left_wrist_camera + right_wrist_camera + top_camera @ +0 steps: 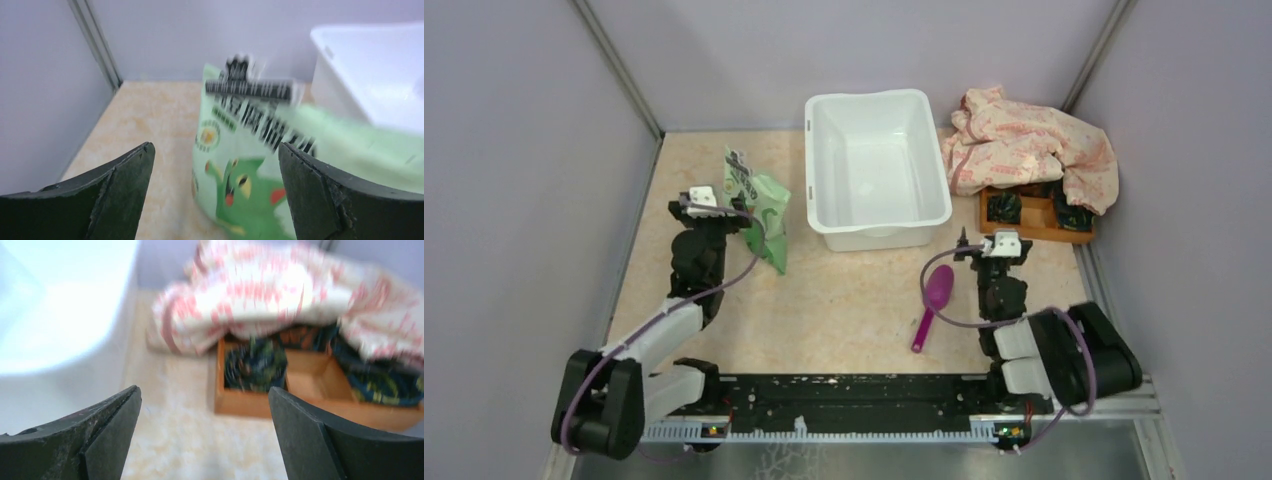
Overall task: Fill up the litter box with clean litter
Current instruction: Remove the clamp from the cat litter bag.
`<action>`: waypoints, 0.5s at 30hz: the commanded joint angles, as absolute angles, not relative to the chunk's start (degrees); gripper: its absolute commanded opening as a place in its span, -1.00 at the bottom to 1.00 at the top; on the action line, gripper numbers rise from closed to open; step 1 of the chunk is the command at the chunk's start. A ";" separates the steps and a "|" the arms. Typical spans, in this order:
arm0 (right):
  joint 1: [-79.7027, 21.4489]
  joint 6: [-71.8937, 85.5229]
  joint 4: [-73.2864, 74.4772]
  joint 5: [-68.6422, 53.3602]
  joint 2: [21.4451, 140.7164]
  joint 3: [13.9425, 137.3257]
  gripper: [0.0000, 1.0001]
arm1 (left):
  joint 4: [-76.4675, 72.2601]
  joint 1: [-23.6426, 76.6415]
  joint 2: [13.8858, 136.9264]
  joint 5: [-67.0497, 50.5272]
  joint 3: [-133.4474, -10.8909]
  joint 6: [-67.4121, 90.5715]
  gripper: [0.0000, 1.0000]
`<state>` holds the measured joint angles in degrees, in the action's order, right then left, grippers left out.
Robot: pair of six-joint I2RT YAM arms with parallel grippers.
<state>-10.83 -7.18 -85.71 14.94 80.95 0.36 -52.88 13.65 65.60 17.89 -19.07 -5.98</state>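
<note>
Both wrist views are blurred; the bag [767, 215] hides its contents. Left gripper [215, 147] and right gripper [204, 389] jaws gape, holding nothing. The litter box [876, 97] sits far-centre on the beige table [844, 300].

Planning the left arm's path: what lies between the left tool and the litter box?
The green printed bag stands between the left tool and the litter box, seen in top and left wrist views.

The litter box [876, 236] is a large white rectangular plastic tub with rounded corners and a rolled rim. It stands upright, open side up, at the far middle of the table [844, 300]. Its near wall is plain, and its smooth white inner floor shows.
</note>
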 commanded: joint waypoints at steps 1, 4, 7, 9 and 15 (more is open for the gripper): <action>-18.14 -11.17 -83.01 26.16 60.45 -4.24 0.97 | -33.37 14.31 58.28 14.83 -28.22 -0.35 0.97; -18.60 -2.85 -51.20 25.66 40.18 4.36 0.97 | -20.70 14.41 57.46 15.96 -36.70 5.83 0.97; -18.69 8.57 -26.66 25.80 32.45 16.57 0.97 | -11.58 14.41 58.09 14.09 -44.74 11.93 0.97; -18.67 12.28 -17.92 20.33 33.21 23.91 0.97 | -9.67 14.37 59.32 12.30 -48.14 14.43 0.97; -18.40 16.96 0.64 -0.50 44.89 43.11 0.97 | 4.32 13.87 67.18 10.64 -58.85 19.21 0.97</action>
<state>-18.26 10.15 -18.28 14.48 38.98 34.89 -12.01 14.11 62.19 12.49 -52.27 13.13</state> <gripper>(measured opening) 0.984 0.987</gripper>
